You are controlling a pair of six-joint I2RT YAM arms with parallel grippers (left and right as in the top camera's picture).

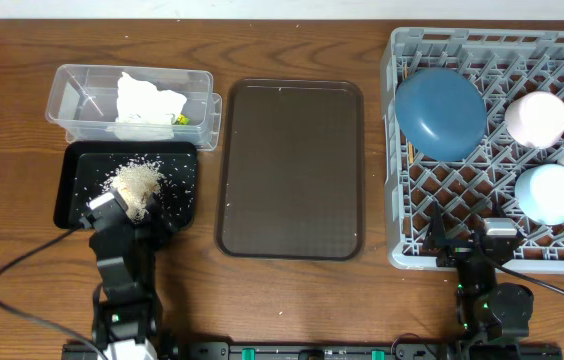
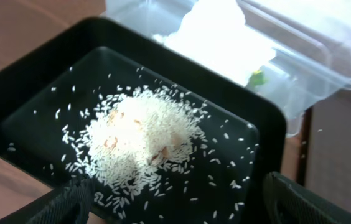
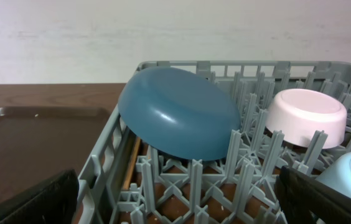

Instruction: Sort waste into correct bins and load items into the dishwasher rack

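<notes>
Black left end effector (image 2: 182, 208) splayed above rice tray (image 2: 274, 121)

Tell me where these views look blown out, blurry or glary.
Left wrist view: the tissue in the clear tub is blown out white, while the rice is in focus. Right wrist view: the blue bowl shows a glare streak. Overhead: evenly lit.

Overhead straight down, left wrist close above black tray (image 2: 32, 93), right wrist low facing rack (image 3: 104, 165)

Soft, even light, faint shadows, overexposed blurry tissue (image 2: 219, 37) in the left wrist view.
</notes>
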